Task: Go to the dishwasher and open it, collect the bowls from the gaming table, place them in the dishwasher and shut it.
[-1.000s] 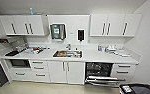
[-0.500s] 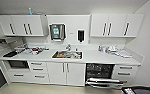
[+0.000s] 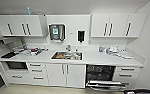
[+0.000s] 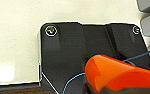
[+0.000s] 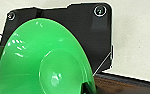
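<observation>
Change: the kitchen run is sitting slightly larger and more centred in the head view than half a second ago; the whole picture is shifting, so the robot is moving towards it, not the furniture.
Meaning for the task: judging by this, the robot is bringing both bowls to the dishwasher (image 3: 101,75); loading and closing are not yet done.
Dishwasher: it is standing open low at the right of the white cabinets, under the counter (image 3: 91,58), dark inside.
Dishwasher door: the door (image 3: 104,85) is lying folded down towards the robot, its long side running along the cabinet front.
Orange bowl: the orange bowl (image 4: 118,73) is showing close up in the left wrist view, rim tilted; it is probably held, though the fingers are too hidden to tell.
Green bowl: the green bowl (image 5: 44,62) is showing in the right wrist view, hollow facing the camera, standing on edge; again I cannot tell the grip.
Sink: the sink (image 3: 66,55) is sitting mid-counter.
</observation>
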Available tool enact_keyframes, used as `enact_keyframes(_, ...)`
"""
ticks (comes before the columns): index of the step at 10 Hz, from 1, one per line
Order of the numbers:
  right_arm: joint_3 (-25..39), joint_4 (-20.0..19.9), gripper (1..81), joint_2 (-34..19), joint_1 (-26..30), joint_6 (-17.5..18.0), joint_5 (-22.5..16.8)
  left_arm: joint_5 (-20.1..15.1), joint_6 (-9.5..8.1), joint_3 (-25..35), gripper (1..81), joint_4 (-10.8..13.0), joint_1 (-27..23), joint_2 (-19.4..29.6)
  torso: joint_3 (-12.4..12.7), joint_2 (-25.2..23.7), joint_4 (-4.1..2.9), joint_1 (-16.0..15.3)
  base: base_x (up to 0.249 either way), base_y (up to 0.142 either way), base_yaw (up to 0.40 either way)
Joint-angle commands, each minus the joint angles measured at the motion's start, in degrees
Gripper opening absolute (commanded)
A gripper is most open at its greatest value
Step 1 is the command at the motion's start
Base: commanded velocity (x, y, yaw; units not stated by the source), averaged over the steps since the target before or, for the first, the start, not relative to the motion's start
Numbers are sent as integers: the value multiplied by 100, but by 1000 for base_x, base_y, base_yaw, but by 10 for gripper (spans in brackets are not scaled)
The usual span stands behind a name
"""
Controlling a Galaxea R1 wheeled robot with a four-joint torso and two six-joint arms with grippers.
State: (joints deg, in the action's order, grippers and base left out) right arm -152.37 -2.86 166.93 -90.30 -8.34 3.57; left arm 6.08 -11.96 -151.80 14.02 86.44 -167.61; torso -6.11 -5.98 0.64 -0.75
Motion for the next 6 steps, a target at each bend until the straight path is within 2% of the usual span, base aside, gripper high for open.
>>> enact_keyframes(1, 7, 58, 10, -43, 253, -1, -304, -239, 27, 1, 10, 66, -264, 52, 0, 0, 0, 0, 103, 0, 0)
enact_keyframes(6, 15, 40, 10, -43, 262, -1, -348, -239, 27, 1, 10, 66, -272, 34, 0, 0, 0, 0, 103, 0, 0)
